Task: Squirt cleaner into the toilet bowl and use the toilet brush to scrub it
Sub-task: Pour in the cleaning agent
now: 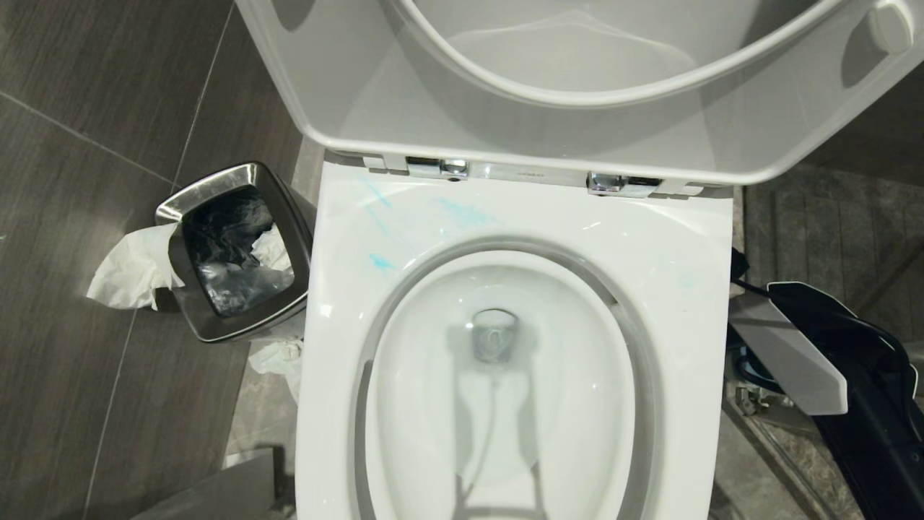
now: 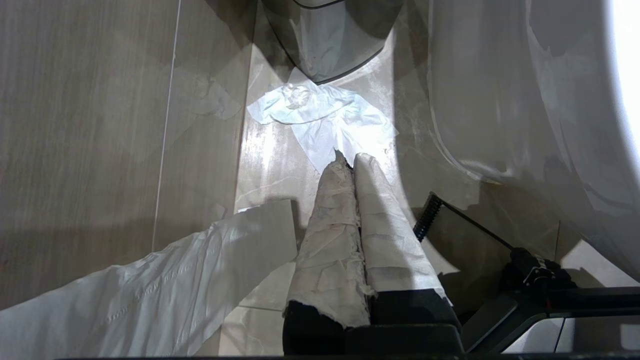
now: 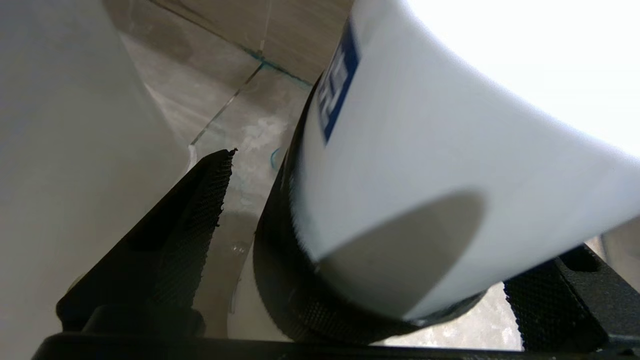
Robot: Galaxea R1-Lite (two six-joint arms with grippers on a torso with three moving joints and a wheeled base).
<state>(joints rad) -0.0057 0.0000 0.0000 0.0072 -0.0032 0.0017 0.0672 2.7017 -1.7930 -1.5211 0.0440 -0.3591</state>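
Observation:
The toilet bowl (image 1: 671, 238) fills the middle of the head view, seat and lid raised. Pale blue smears of cleaner (image 1: 462, 211) lie on the back left of its rim. The toilet brush is out of view. My right arm (image 1: 852, 375) reaches down low beside the bowl's right side. In the right wrist view my right gripper (image 3: 380, 225) is open, its black mesh fingers (image 3: 200, 215) on either side of a white round container (image 3: 450, 165) with a blue label and a black band. My left gripper (image 2: 352, 157) hangs shut over the floor, holding nothing, its fingers wrapped in white.
A square steel waste bin (image 1: 238, 253) stands left of the toilet, with tissue (image 1: 130, 271) hanging over its edge. More tissue (image 1: 278, 357) lies on the dark tiled floor by the toilet's left side. The raised lid (image 1: 577, 108) overhangs the back.

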